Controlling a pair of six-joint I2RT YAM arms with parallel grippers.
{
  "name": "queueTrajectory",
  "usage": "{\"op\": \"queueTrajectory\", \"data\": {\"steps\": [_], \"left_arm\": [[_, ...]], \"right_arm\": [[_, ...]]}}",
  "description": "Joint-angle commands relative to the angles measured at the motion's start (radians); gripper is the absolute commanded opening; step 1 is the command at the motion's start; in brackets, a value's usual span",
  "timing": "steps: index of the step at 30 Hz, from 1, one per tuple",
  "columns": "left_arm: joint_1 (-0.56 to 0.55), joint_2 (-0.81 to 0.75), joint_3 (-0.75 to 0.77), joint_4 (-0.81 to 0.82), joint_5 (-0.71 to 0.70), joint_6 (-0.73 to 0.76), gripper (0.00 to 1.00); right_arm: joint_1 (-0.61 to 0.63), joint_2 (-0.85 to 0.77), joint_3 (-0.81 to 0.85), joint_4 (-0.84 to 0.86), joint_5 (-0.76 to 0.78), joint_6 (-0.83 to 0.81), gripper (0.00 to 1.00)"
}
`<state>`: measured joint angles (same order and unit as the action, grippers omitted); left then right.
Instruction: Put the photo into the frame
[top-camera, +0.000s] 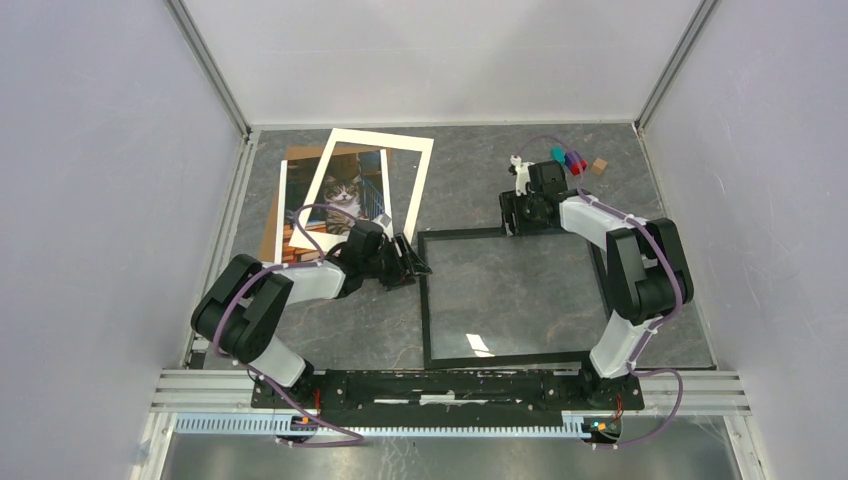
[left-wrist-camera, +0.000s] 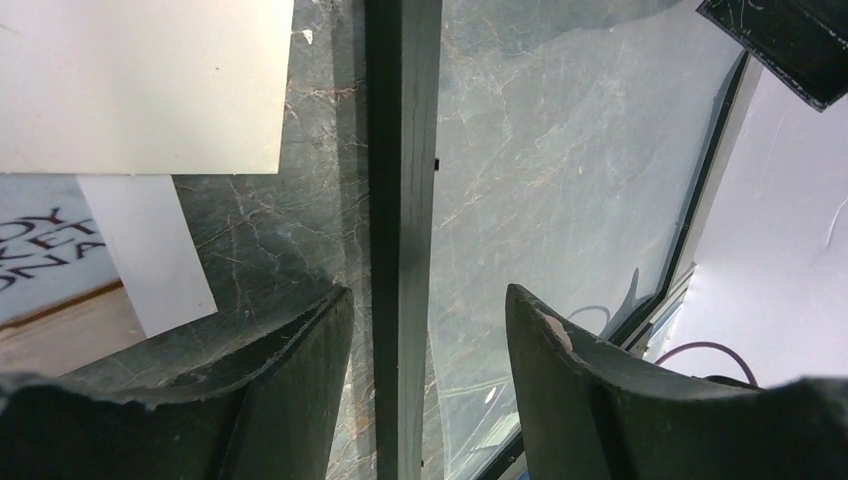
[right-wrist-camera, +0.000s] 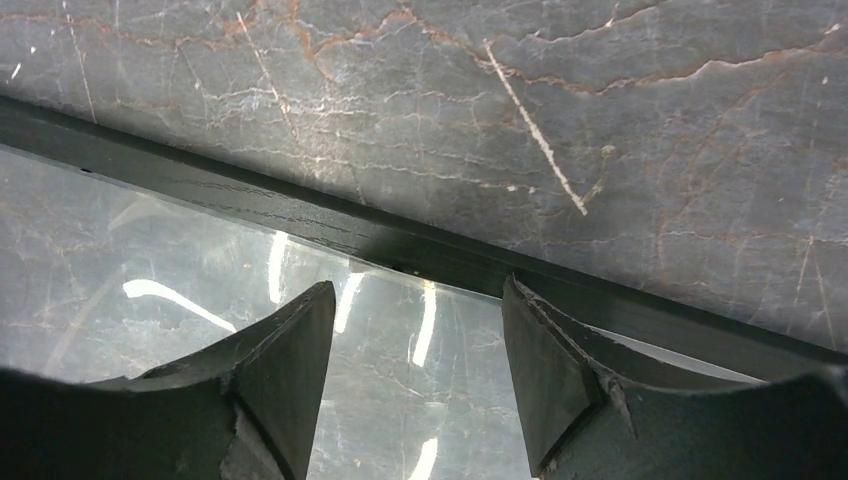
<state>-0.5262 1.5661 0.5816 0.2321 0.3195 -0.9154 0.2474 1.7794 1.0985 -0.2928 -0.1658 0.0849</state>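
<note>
The left rail of the frame (left-wrist-camera: 400, 150) is straddled by the left hand (left-wrist-camera: 428, 292), spread (nothing pinched). The far rail is overhung by the right hand (right-wrist-camera: 418, 285), likewise spread.

Only cut-off letters "OY", "KET", "ONA" show on the photo (left-wrist-camera: 40, 250).

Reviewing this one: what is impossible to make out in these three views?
- Top view: the near end of the rectangular colour photo of a tabby cat, hidden by the left end effector and its arm.
- Top view: the small coloured objects near the far right corner, too small to identify.
- Left wrist view: the dark printed lettering, cut off by the picture's left edge.
</note>
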Motion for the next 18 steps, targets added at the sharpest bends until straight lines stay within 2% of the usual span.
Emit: {"op": "queueTrajectory", "data": {"steps": [1, 8, 12, 18], "left_arm": [[-0.008, 0.024, 0.001, -0.146, -0.110, 0.048, 0.67], [-0.043, 0.067, 0.051, -0.227, -0.198, 0.089, 0.63], [-0.049, 0.075, 0.066, -0.284, -0.271, 0.112, 0.52], [-0.067, 0.108, 0.118, -0.331, -0.356, 0.143, 0.42]], "right_arm": [[0.024, -0.023, -0.025, -0.086, -0.035, 0.021, 0.68], [0.028, 0.011, 0.064, -0.130, -0.073, -0.089, 0.67], [0.028, 0.022, 0.106, -0.154, -0.054, -0.139, 0.68], [0.028, 0.017, 0.152, -0.168, -0.004, -0.121, 0.68]]}}
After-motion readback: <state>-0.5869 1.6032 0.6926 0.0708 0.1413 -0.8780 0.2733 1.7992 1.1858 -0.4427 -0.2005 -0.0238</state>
